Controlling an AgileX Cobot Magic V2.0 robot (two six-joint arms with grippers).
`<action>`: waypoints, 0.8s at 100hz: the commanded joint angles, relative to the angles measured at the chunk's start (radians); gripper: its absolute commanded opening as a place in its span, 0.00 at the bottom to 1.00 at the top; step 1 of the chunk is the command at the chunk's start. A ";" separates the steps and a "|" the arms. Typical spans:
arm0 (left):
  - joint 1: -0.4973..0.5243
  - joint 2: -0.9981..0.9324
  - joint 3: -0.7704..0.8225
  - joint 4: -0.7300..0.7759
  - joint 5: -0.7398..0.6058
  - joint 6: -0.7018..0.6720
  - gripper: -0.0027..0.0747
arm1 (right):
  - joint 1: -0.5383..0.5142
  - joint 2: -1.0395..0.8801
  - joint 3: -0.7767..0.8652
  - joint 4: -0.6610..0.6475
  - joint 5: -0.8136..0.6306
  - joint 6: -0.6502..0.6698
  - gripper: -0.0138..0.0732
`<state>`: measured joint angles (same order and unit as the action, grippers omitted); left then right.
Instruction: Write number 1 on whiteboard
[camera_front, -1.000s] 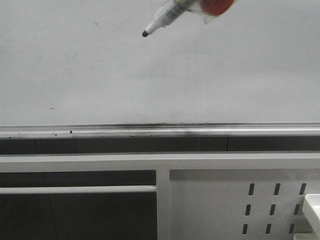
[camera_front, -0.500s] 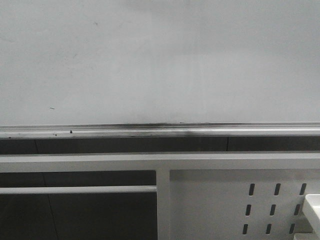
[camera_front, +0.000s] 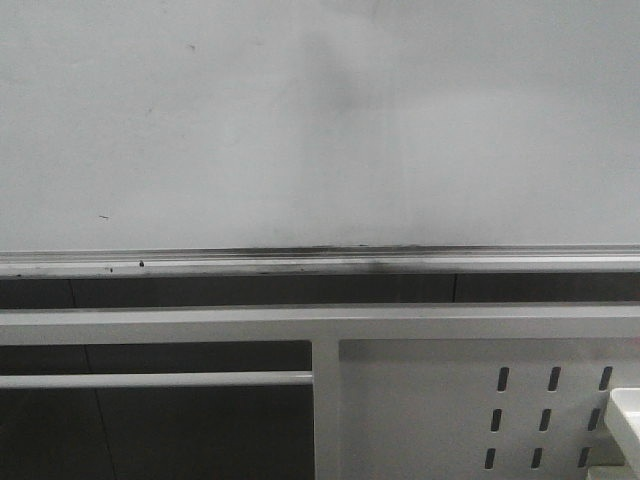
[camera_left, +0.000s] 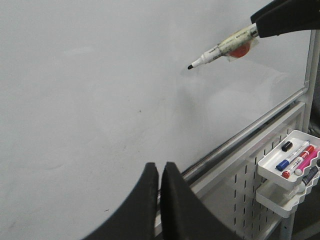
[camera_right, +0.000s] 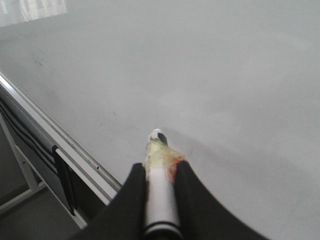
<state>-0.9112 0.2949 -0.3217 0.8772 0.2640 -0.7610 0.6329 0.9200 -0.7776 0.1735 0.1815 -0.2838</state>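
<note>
The whiteboard (camera_front: 300, 120) fills the upper front view, glossy and white, with a silver ledge (camera_front: 320, 258) along its lower edge. It carries only small specks; no number 1 stroke shows in any view. My right gripper (camera_right: 160, 167) is shut on a white marker pen (camera_right: 159, 192) wrapped in yellowish tape with an orange patch. In the left wrist view the pen (camera_left: 220, 50) points its black tip at the board (camera_left: 100, 100), just short of the surface. My left gripper (camera_left: 160, 167) is shut and empty, low before the board. Neither gripper shows in the front view.
A white metal frame with slotted holes (camera_front: 480, 400) stands below the ledge. A white tray (camera_left: 290, 162) on that frame holds several markers, to the lower right of the board. A faint grey shadow lies on the board (camera_front: 330, 90).
The marker pen, at the top of the front view earlier, has risen out of it. A faint shadow now lies on the board there.
</note>
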 joint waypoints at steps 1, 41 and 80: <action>-0.003 0.009 -0.026 0.020 -0.053 -0.011 0.01 | -0.009 0.008 -0.026 0.003 -0.062 0.000 0.08; -0.003 0.009 -0.026 0.046 -0.053 -0.011 0.01 | -0.065 0.133 -0.026 -0.004 -0.063 0.000 0.08; -0.003 0.009 -0.026 0.061 -0.053 -0.011 0.01 | -0.096 0.284 -0.026 0.004 -0.064 0.000 0.08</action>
<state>-0.9112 0.2949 -0.3217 0.9197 0.2617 -0.7627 0.5583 1.2132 -0.7750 0.2008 0.2481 -0.2800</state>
